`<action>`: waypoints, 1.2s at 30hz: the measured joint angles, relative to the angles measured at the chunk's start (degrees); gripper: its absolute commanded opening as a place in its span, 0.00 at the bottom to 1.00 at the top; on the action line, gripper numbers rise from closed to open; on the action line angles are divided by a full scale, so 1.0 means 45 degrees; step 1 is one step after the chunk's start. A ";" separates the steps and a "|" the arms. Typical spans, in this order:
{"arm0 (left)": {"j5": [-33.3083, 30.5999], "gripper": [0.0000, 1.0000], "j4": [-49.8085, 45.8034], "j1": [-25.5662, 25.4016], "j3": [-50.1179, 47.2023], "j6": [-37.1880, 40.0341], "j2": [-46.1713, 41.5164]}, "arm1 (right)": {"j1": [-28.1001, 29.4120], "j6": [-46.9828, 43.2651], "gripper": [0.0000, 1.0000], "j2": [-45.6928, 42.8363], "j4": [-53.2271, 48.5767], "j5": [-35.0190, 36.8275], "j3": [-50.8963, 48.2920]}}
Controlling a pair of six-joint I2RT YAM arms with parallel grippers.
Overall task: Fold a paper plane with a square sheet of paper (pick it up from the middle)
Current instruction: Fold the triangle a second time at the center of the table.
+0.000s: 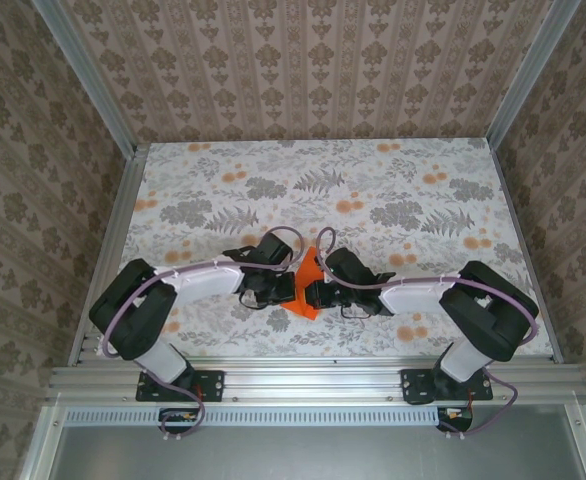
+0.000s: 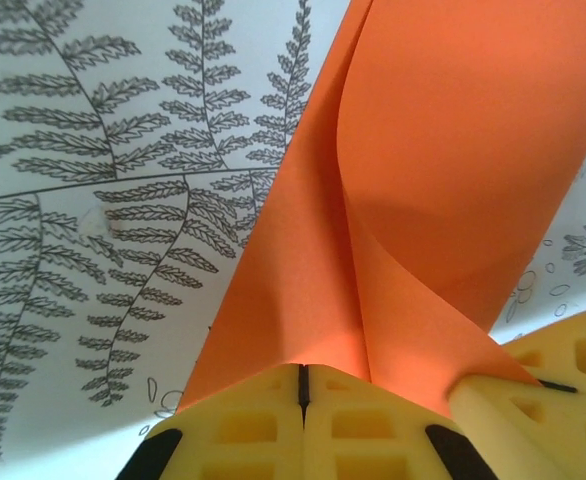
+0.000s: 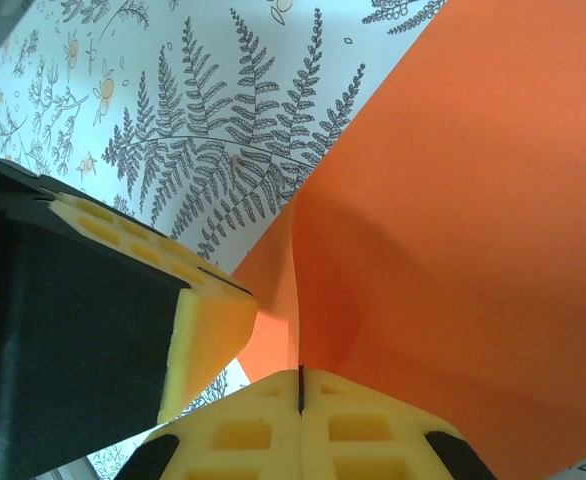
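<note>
Starting overhead: where is the square sheet of paper (image 1: 302, 306)? (Ana)

Around 6 o'clock on the tabletop (image 1: 373, 180), raised between the hands. The left hand (image 1: 293, 291) is at its 9 o'clock and the right hand (image 1: 315, 293) at its 3 o'clock. (Ben)

And the left wrist view? (Ana)

Its pads meet at 6 o'clock, clenched on the sheet's lower edge. Orange rises toward 1 o'clock, with one layer bowed. The other hand's pad sits at 4 o'clock, touching the paper. (Ben)

Right wrist view? (Ana)

Much the same: pads clamped on the sheet at 6 o'clock, left hand at 8 o'clock. (Ben)

Advice? (Ana)

I judge a centre fold is being formed. Move both hands as one and match the edges before flattening, or that bow may crease crooked. (Ben)
</note>
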 measured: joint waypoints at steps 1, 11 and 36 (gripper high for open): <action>0.0019 0.02 0.0005 0.0000 0.0053 0.0000 0.0155 | -0.0005 0.0000 0.06 0.0000 0.0000 -0.0034 -0.0015; -0.0063 0.01 -0.0058 -0.0024 0.0291 0.0005 0.0563 | -0.0340 -0.0165 0.08 -0.0015 -0.0204 -0.0243 -0.0024; -0.0447 0.01 -0.0651 -0.0262 0.0777 0.0253 0.0845 | -0.0957 -0.3478 0.11 0.0228 -0.3667 -0.0131 0.1758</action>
